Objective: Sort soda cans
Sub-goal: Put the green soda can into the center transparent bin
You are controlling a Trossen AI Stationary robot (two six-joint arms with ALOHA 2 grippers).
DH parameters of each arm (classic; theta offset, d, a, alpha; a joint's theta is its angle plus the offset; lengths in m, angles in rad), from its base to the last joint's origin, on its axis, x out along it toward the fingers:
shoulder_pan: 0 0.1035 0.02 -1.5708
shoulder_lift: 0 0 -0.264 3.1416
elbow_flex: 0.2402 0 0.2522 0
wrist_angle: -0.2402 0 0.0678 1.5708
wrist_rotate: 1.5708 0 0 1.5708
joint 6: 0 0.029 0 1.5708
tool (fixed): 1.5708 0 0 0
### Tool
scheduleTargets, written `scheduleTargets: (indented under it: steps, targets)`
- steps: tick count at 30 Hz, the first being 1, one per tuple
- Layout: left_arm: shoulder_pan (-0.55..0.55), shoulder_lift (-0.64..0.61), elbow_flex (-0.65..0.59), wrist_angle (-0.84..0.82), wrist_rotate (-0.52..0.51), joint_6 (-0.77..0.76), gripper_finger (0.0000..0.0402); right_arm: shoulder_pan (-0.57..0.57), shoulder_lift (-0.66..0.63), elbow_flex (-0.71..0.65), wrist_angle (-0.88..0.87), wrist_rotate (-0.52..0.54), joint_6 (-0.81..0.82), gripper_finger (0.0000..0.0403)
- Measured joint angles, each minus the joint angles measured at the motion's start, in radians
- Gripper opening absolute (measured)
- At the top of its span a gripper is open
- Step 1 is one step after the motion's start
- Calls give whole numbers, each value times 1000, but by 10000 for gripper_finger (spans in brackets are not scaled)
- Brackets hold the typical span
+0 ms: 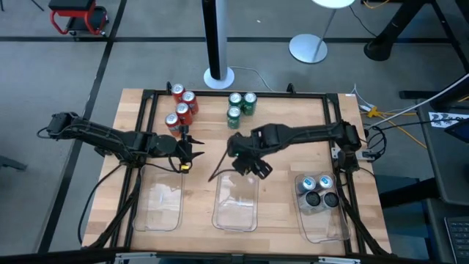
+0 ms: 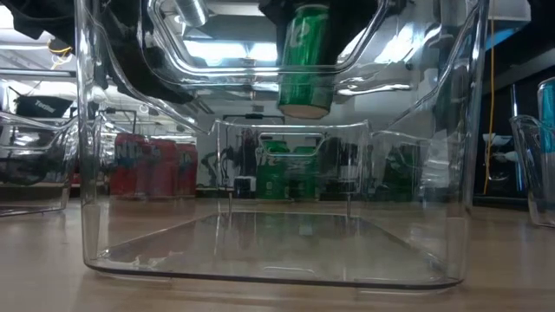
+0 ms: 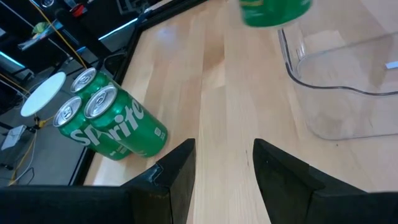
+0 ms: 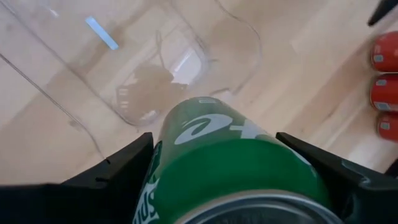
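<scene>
My right gripper [image 1: 245,158] is shut on a green soda can [image 4: 230,155], which hangs over the far end of the middle clear tray [image 1: 236,202]; the low view shows this can [image 2: 305,56] above the tray's rim. My left gripper [image 1: 187,155] is open and hovers over bare wood between the red cans and the left tray [image 1: 160,207], touching nothing. Three more green cans [image 1: 240,105] stand near the far edge and show in the left wrist view [image 3: 106,121]. Several red cans [image 1: 182,107] stand left of them. Several silver-blue and dark cans [image 1: 319,191] stand in the right tray. My right gripper pinches the green can by its side wall [image 4: 186,134] between the two fingers [image 4: 118,174], which lie on opposite sides near its silver top. The fingers come from above, pointing down. The can is lifted clear, roughly upright, with its bottom [image 2: 305,108] above the middle tray.
A black frame [image 1: 146,95] rims the wooden table. Three clear trays sit in a row along the near edge. Bare wood lies between the trays and the standing cans. Beyond the far edge stands a pole on a white base [image 1: 218,75].
</scene>
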Motion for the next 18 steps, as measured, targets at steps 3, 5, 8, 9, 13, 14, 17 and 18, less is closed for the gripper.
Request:
scheduleTargets:
  steps: [3, 5, 8, 9, 13, 14, 17, 18]
  targets:
    - [0, 0, 0, 0, 0, 0, 153, 30, 0, 0, 0, -4, 30, 307]
    - [0, 0, 0, 0, 0, 0, 153, 50, 0, -1, 1, 6, 51, 307]
    - [0, 0, 0, 0, 0, 0, 153, 72, -2, -23, 10, 18, 84, 307]
    - [0, 0, 0, 0, 0, 0, 153, 78, -2, -35, 11, 18, 96, 306]
    - [0, 0, 0, 0, 0, 0, 153, 91, -2, -98, 72, -10, 117, 307]
    - [0, 0, 0, 0, 0, 0, 153, 95, -2, -111, 87, -16, 124, 307]
    - [0, 0, 0, 2, 0, -1, 153, 95, -2, -161, 143, -32, 137, 307]
    - [0, 0, 0, 2, 0, 0, 153, 94, -2, -178, 157, -36, 139, 307]
